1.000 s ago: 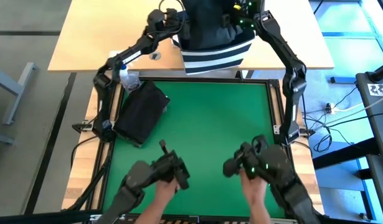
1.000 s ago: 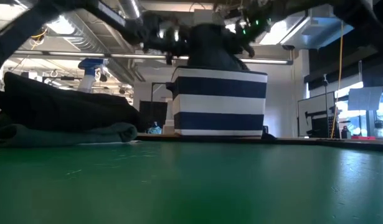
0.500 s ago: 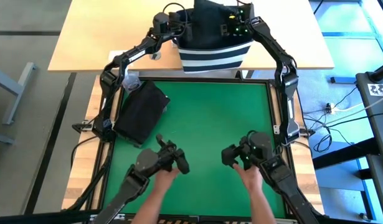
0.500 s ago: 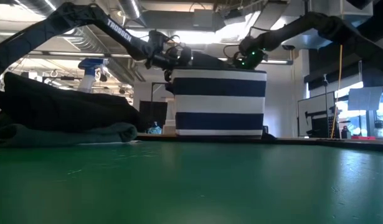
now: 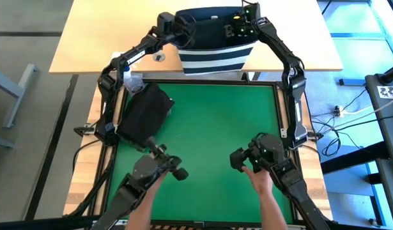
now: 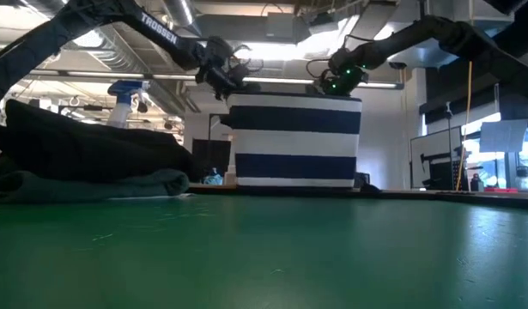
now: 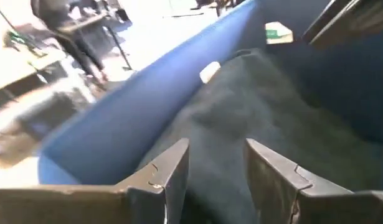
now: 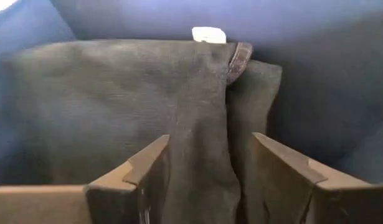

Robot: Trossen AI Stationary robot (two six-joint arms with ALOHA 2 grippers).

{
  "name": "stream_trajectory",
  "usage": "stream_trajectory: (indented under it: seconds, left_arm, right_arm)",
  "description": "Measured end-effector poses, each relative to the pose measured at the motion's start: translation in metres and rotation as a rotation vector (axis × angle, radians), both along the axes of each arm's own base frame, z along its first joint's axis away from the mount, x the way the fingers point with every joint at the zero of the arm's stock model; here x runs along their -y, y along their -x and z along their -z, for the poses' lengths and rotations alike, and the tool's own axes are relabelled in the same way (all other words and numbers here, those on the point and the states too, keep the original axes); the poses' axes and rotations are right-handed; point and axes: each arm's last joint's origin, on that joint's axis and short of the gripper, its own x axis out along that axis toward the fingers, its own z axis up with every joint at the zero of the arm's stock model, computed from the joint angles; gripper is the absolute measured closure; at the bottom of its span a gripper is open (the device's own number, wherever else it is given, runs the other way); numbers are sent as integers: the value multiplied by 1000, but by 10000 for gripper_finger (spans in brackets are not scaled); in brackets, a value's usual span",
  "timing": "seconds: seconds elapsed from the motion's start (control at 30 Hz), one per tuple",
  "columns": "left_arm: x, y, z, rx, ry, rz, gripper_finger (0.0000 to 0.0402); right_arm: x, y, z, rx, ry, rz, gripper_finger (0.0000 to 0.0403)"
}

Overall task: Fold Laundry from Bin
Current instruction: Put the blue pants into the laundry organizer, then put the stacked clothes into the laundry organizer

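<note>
The bin point(image 5: 212, 59), navy with white stripes, stands behind the green mat's far edge point(image 6: 294, 142). A dark grey-green garment point(image 8: 116, 93) with a small white tag lies inside it, resting on the bin's bottom and inner walls point(image 7: 260, 99). My left gripper point(image 5: 186, 29) hangs over the bin's left rim, and in its wrist view point(image 7: 216, 155) its fingers are open just above the cloth. My right gripper point(image 5: 232, 29) is over the right rim, open above the same garment point(image 8: 210, 146). Whether either fingertip brushes the cloth does not show.
A stack of folded dark laundry point(image 5: 145, 115) lies on the green mat point(image 5: 215, 128) at its left side, black above olive point(image 6: 83, 150). A clear spray bottle point(image 5: 128, 78) stands at the far left corner. A person's hands point(image 5: 260, 185) work two handles at the near edge.
Both grippers have come down toward the bin and opened, letting go of the dark garment. The garment, which stood bunched above the bin's rim a second ago, has dropped inside and no longer shows over the rim in the low view.
</note>
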Motion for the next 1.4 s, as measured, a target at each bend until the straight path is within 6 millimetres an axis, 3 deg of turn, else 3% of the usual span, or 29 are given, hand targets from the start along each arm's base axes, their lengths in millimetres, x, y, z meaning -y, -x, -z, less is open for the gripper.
stream_trajectory:
  seconds: [0.17, 0.4, 0.5, 0.6, 0.73, 0.9, 1.13, 1.4]
  left_arm:
    - [24, 10, -44, -61, -112, -65, 256]
    - [82, 25, -95, -98, -61, -50, 256]
    - [115, 40, -120, -87, -7, -23, 256]
    - [147, 53, -128, -140, 102, 5, 256]
    - [185, 70, -136, -174, 226, 24, 256]
    - [227, 86, -120, -197, 300, 53, 256]
    - [275, 116, -73, -173, 425, 6, 256]
    - [306, 120, -16, -228, 704, 33, 257]
  right_arm:
    - [-7, 6, -19, -10, 72, -47, 187]
    - [-37, 19, -66, -18, 163, -115, 188]
    - [-59, 17, -87, 1, 185, -186, 188]
    - [-86, 12, -105, 27, 186, -299, 188]
    - [-127, -17, -114, 27, 158, -467, 188]
    - [-173, -66, -100, -53, 126, -621, 188]
    - [-226, -125, -50, -134, 72, -790, 188]
    - [-260, -147, 19, -249, -51, -912, 188]
